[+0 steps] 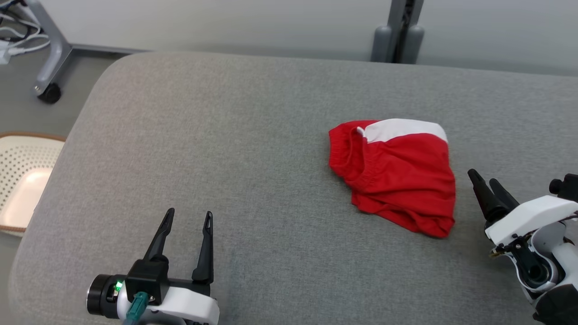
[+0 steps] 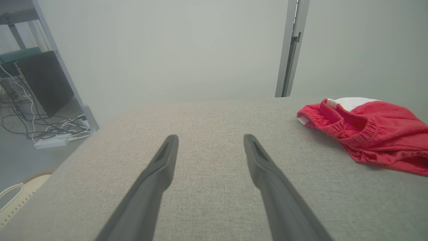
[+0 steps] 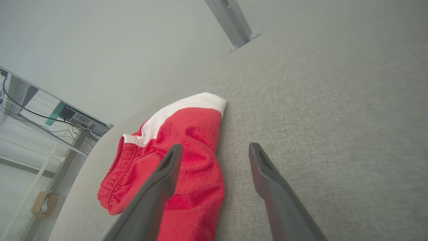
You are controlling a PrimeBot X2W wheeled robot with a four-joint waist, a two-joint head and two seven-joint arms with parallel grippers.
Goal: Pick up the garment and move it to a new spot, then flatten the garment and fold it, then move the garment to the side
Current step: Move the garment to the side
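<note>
1. Toward the right edge of the grey fabric cushion (image 1: 226,135), well back from its near edge, lie the red shorts (image 1: 397,180). They are doubled over into a compact, wrinkled bundle. The elastic waistband (image 1: 345,155) faces the cushion's left edge, and a white panel (image 1: 404,128) lies along the far side.
2. Neither claw holds cloth. The left gripper (image 1: 189,212) hovers over the near-left part of the cushion, well apart from the shorts, with its fingers spread and empty. The right gripper (image 1: 482,176) sits by the right edge, just beside the shorts, with its fingers also parted.
3. As I judge it, a bundle lying off to one side with both claws clear fits two stages. The shorts may be folded and set aside, or they may be a rumpled heap waiting to be lifted. The uneven hem does not settle which.
4. The head view gives the layout: both arms, the shorts, and a white perforated basket (image 1: 22,180) beyond the cushion's left edge. The right fingers look nearly closed from this angle.
5. The right wrist view corrects that, showing a clear gap between the fingers. One finger crosses the red cloth in that view, but I cannot tell whether it touches.
6. The left wrist view looks low across the cushion. It shows the gathered waistband opening, and a power strip (image 2: 51,142) on the floor past the far-left corner.
</note>
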